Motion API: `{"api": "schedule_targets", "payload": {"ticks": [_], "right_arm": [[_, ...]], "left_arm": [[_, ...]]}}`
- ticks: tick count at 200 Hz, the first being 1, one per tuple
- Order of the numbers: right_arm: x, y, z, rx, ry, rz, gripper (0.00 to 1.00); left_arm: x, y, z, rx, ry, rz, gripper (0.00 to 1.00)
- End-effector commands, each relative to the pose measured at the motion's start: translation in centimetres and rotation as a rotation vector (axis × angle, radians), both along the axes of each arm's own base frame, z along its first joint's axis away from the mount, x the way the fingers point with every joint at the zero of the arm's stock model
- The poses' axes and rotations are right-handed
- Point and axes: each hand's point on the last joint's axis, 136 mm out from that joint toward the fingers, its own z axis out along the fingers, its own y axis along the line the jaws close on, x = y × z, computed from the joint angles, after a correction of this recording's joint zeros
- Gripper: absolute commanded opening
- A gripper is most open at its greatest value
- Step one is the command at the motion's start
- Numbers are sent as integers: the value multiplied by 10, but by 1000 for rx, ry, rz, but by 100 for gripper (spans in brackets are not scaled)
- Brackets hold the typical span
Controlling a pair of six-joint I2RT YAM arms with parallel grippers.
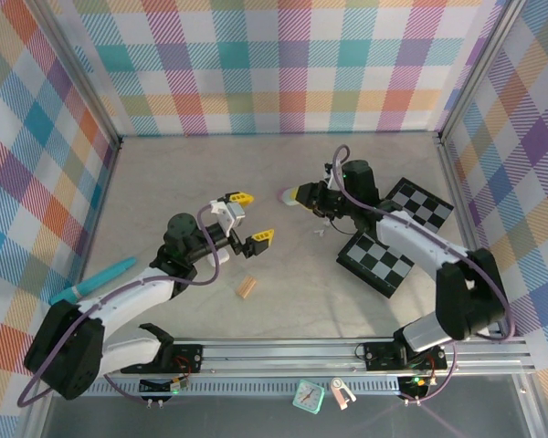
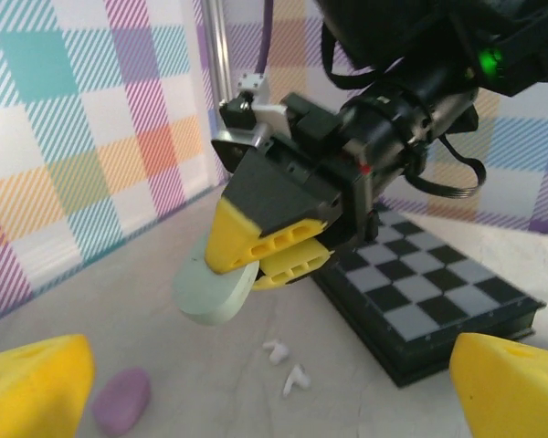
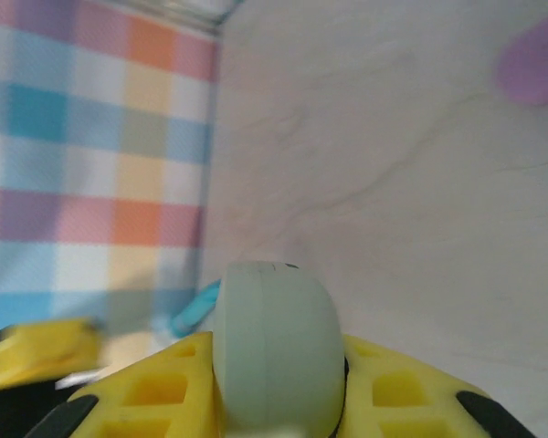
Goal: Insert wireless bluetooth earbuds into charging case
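Observation:
My right gripper (image 1: 303, 193) is shut on a pale green pebble-shaped charging case (image 2: 215, 290), held closed well above the table; in the right wrist view the case (image 3: 274, 342) sits edge-on between the yellow fingers (image 3: 155, 392). Two tiny white earbuds (image 2: 276, 349) (image 2: 296, 378) lie on the table below and right of it, seen from above as a white speck (image 1: 318, 233). A purple case (image 2: 121, 400) (image 1: 285, 195) (image 3: 534, 59) lies closed beside the green one. My left gripper (image 1: 251, 217) (image 2: 274, 401) is open, facing the earbuds with nothing between its fingers.
A black-and-white chessboard lies right of the earbuds, close to them. A tan ridged block (image 1: 247, 288) lies near the front middle. A teal pen (image 1: 96, 281) rests at the left edge. Plaid walls enclose the table.

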Motion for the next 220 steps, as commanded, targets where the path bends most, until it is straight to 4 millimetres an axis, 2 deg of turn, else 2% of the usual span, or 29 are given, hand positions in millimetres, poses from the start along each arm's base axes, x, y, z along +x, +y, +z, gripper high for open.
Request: {"api": "schedule_targets", "payload": {"ticks": [1, 44, 77, 95, 119, 146, 159, 169, 190, 209, 220], "right_arm": [[27, -15, -34, -110, 2, -37, 28], [70, -14, -89, -185, 98, -47, 31], [89, -18, -130, -250, 170, -58, 32], [96, -23, -146, -281, 201, -64, 32], [102, -31, -157, -317, 213, -75, 34], [103, -42, -153, -388, 188, -83, 40], [102, -48, -145, -421, 159, -84, 50], [101, -52, -136, -442, 129, -81, 61], [96, -59, -116, -476, 60, -68, 75], [85, -55, -97, -482, -32, -8, 83], [74, -43, -85, -466, -116, 87, 84]], "left_arm": [[-3, 11, -36, 141, 94, 60, 100], [7, 36, -58, 218, 222, 220, 100], [18, 54, -61, 191, 317, 365, 100], [24, 65, -64, 190, 366, 443, 100], [32, 81, -67, 180, 462, 567, 100], [36, 102, -79, 180, 632, 739, 100], [34, 115, -86, 203, 723, 837, 100], [31, 128, -93, 232, 788, 921, 100], [26, 134, -106, 276, 849, 953, 100], [25, 144, -114, 235, 897, 982, 100], [25, 151, -118, 189, 937, 998, 100]]}}
